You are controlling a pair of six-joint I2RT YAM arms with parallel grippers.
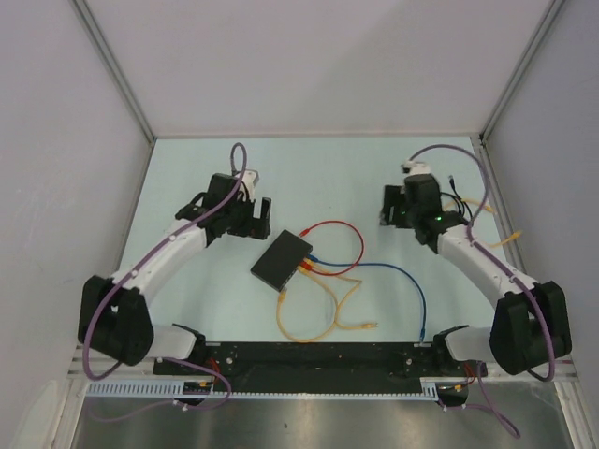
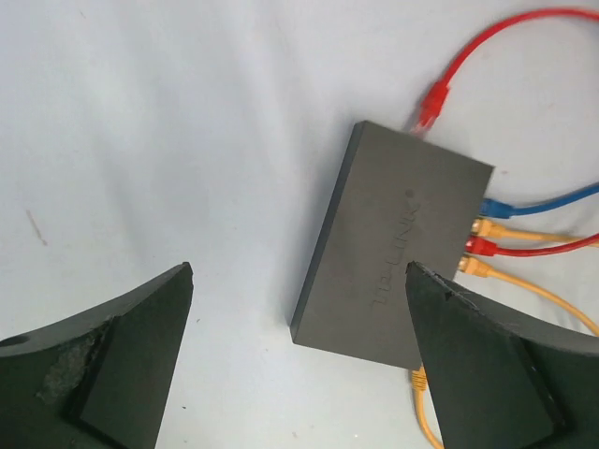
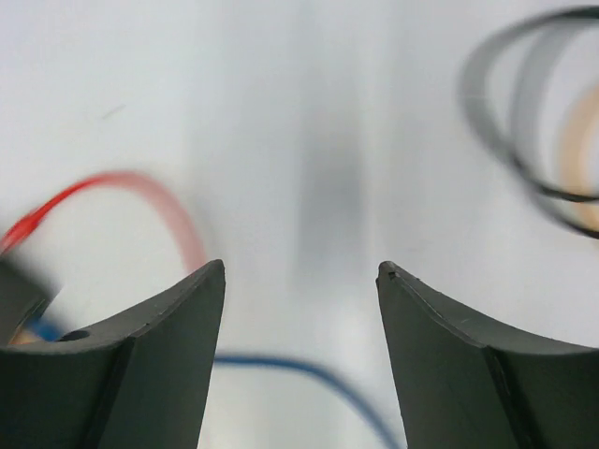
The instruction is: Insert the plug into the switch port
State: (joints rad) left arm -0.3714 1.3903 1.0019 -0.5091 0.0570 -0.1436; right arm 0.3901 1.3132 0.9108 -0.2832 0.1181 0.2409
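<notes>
White walls box in a pale table (image 1: 197,178), and at its middle lies the switch (image 1: 281,259), a flat black box set askew with its sockets facing right. Four plugs look seated along that edge: a blue plug (image 2: 492,208), a red plug (image 2: 479,246) and two yellow plugs (image 2: 477,269), their cables looping off to the right and the near side. My left pincer (image 2: 299,273) hovers just to the far left of the switch, jaws wide and holding nothing. My right pincer (image 3: 301,267) hangs well apart on the far right, jaws parted and likewise empty. With no plug in either grip, I judge the insertion not yet done, though I cannot tell whether every plug sits fully home. One red free end (image 2: 429,101) lies unplugged just beside the switch's far edge.
</notes>
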